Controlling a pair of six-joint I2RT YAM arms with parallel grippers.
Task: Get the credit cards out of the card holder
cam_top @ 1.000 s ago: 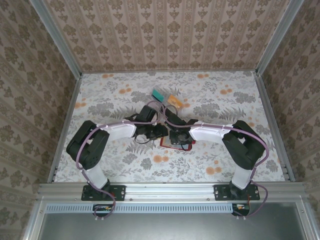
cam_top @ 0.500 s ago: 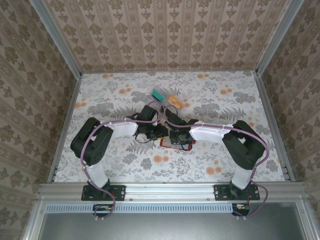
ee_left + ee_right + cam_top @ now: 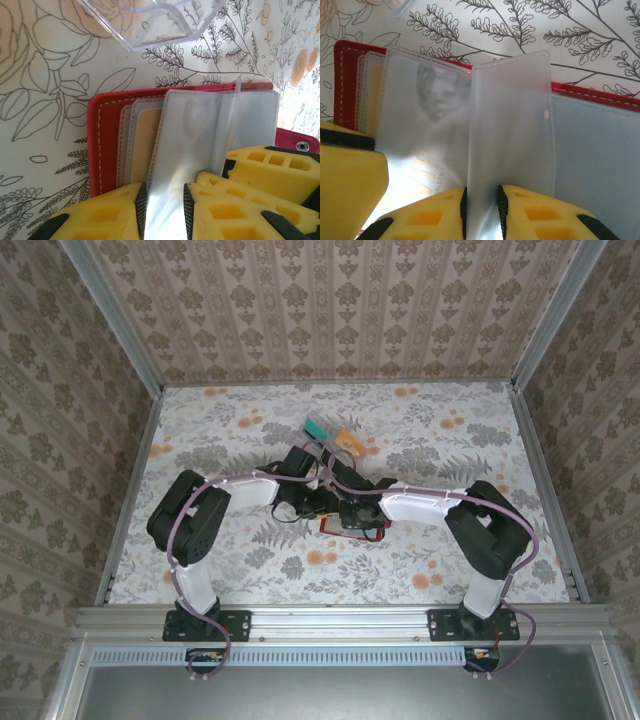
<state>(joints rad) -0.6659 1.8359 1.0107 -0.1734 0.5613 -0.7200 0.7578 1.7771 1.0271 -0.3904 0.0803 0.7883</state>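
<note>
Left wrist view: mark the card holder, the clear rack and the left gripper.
card holder [image 3: 102,145], left wrist view, on the red cover's left strip.
clear rack [image 3: 160,20], left wrist view, on its transparent wall at the top.
left gripper [image 3: 163,202], left wrist view, midway between its yellow fingertips.

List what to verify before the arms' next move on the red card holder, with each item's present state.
1. Card holder lying open on the table: ok.
2. Left gripper shut on a clear sleeve: ok.
3. Right gripper shut on a clear sleeve: ok.
4. Any card pulled free: not ok; the photo card sits inside its sleeve.
5. Plastic rack apart from the card holder: ok.
6. Number of cards inside: cannot tell.
</note>
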